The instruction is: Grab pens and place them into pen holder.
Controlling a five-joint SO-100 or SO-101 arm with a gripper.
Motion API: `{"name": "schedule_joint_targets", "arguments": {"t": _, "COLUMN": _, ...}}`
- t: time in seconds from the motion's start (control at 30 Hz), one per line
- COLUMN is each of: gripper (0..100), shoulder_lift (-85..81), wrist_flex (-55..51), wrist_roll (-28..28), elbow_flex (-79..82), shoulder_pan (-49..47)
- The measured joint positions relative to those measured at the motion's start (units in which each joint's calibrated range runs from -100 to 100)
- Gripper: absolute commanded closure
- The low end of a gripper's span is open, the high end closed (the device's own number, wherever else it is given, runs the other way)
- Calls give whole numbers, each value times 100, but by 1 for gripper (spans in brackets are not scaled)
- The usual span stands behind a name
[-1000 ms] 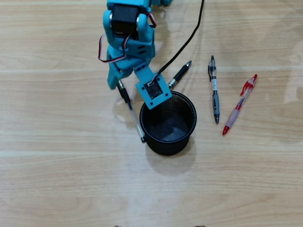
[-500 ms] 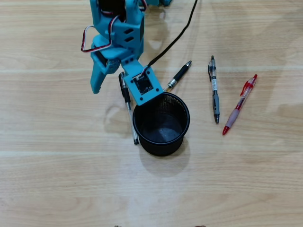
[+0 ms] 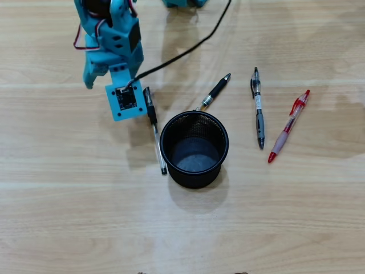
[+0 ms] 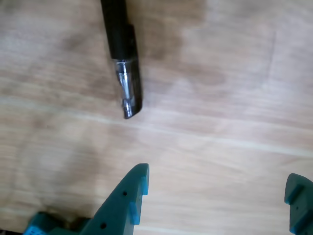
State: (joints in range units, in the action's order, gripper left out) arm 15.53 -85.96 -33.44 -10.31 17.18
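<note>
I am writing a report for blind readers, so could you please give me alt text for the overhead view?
A black mesh pen holder stands empty on a wooden table. Four pens lie around it: a clear one to its left, a black one behind it, and a grey pen and a red pen to its right. A blue robot arm hovers by the clear pen.

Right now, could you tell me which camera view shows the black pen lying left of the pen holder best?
The overhead view: there the whole black pen shows, from clip end to tip, lying on the table just left of the black mesh pen holder. The wrist view shows only its black clip end, slightly blurred, ahead of the open gripper.
</note>
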Motion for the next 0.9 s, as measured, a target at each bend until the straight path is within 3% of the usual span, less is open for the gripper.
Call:
{"name": "schedule_joint_targets", "arguments": {"t": 0.53, "gripper": 70, "shoulder_lift": 787, "wrist_flex": 663, "wrist_roll": -193, "elbow_flex": 186, "shoulder_pan": -1114}}
{"name": "schedule_joint_targets", "arguments": {"t": 0.9, "gripper": 85, "shoulder_lift": 1473, "wrist_flex": 1301, "wrist_roll": -214, "elbow_flex": 115, "shoulder_pan": -1038}}
